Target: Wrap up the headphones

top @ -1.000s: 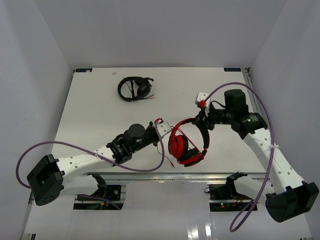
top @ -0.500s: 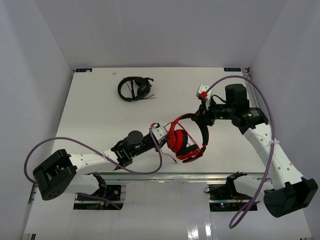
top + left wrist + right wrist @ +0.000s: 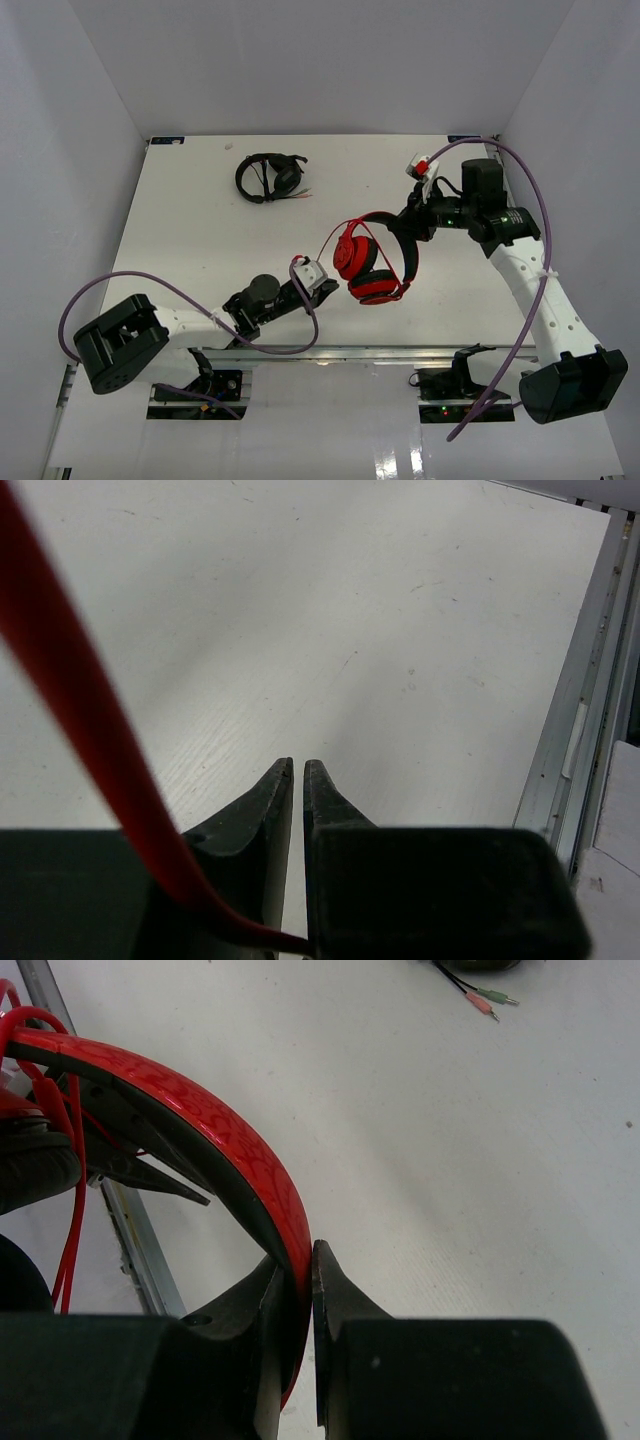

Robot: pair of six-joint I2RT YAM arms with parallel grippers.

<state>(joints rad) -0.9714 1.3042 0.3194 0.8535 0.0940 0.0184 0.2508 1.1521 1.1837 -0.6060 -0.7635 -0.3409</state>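
Note:
The red headphones [image 3: 368,264] hang above the table's near middle, headband [image 3: 200,1110] uppermost and the ear cups with black pads [image 3: 28,1172] below. My right gripper [image 3: 406,228] [image 3: 300,1252] is shut on the headband, one finger on each face. The thin red cable [image 3: 330,240] [image 3: 70,710] runs from the headphones left and down to my left gripper [image 3: 326,284] [image 3: 297,765]. Its jaws stand almost together, with the cable pinched deep between them near their base. More of the cable [image 3: 72,1210] loops beside the ear cup.
Small black headphones [image 3: 270,177] lie at the back left of the table, their plugs [image 3: 485,998] pointing right. The metal rail of the table's near edge [image 3: 330,350] [image 3: 590,710] runs close under my left gripper. White walls stand on three sides.
My right gripper has raised the headphones and carried them back. My left gripper has drawn back towards the near edge and its jaws have narrowed on the cable.

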